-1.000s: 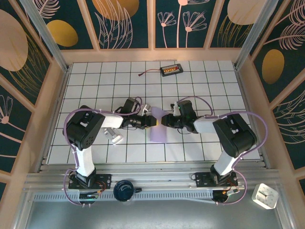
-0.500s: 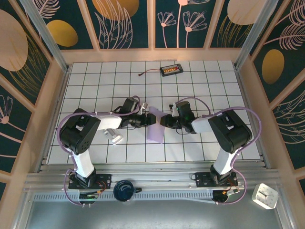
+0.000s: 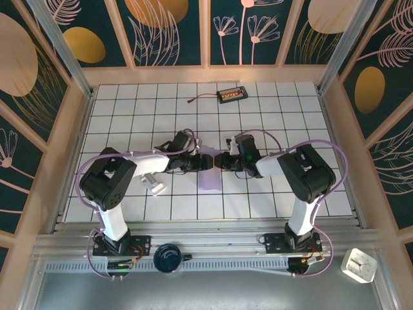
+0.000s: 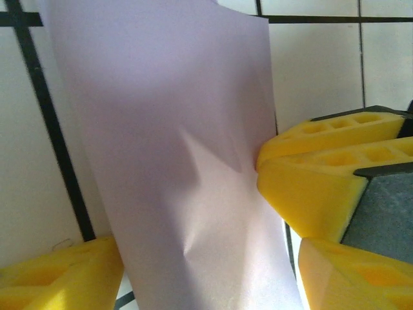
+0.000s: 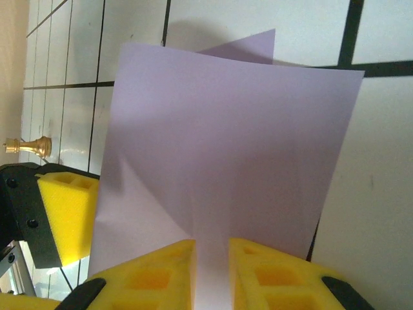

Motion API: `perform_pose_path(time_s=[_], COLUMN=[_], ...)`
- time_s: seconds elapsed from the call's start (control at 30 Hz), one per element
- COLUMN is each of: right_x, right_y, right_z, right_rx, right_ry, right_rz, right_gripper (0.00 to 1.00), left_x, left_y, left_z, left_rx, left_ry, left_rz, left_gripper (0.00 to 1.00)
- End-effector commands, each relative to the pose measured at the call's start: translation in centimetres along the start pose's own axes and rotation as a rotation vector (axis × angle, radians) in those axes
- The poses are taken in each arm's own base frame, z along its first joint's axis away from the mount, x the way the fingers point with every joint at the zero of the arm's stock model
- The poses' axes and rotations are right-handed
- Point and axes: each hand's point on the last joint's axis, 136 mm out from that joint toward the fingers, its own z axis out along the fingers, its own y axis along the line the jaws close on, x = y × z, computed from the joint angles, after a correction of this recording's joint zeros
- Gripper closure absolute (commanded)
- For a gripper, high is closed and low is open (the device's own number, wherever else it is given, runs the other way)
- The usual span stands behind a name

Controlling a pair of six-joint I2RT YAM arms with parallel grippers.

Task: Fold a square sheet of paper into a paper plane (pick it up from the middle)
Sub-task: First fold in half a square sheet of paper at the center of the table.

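The square sheet of paper (image 3: 208, 171) is pale lavender and stands up off the tiles between both grippers. In the right wrist view the sheet (image 5: 226, 135) shows a diagonal crease at lower left and a second layer peeking over its top edge. My right gripper (image 5: 211, 265) is shut on the sheet's near edge, and it meets the sheet from the right (image 3: 221, 161). My left gripper (image 4: 200, 271) is open, its yellow fingers (image 4: 51, 278) wide apart with the sheet (image 4: 174, 142) hanging between them. It comes in from the left (image 3: 204, 163).
A small silvery-white block (image 3: 155, 185) lies on the tiles by the left arm. A black box with orange connectors and a cable (image 3: 231, 95) sits at the far edge. A small gold chess piece (image 5: 26, 146) stands on the tiles.
Both grippers and the sheet have shifted slightly to the left. The sheet looks about as wide from above, and the right arm's elbow has swung inward.
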Motion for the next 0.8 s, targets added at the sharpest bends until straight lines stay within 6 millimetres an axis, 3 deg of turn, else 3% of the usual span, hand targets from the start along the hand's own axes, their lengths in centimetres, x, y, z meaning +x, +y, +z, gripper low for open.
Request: perform_pose_path(time_s=[0.0,0.2,0.37,0.47,0.5,0.77], right_x=[-0.2,-0.3,-1.2,-1.4,-2.4,-3.5], right_y=[0.3,1.4,2.1,2.8,2.1,0.0], right_z=[0.9,1.6,1.2,0.4,-0.4,-4.2], right_rx=[-0.016,-0.038,-0.038,-0.042,-0.030,0.066], right_ry=[0.007,0.020,0.012,0.007,-0.016,-0.071], right_rz=[0.003,-0.011,-0.042,-0.068,-0.057,-0.072], right_gripper=[0.80,0.80,0.78,0.75,0.74,0.70], left_x=[2.5,2.1,2.3,2.5,2.4,1.8], left_y=[5.0,5.1,5.6,5.6,5.6,4.2], left_z=[0.1,0.4,0.4,0.4,0.4,0.7], left_rx=[-0.211,-0.218,-0.227,-0.222,-0.216,-0.165], left_ry=[0.069,0.054,0.034,0.033,0.032,0.043], left_rz=[-0.040,-0.041,-0.061,-0.054,-0.047,-0.007], left_gripper=[0.32,0.51,0.59,0.62,0.62,0.63])
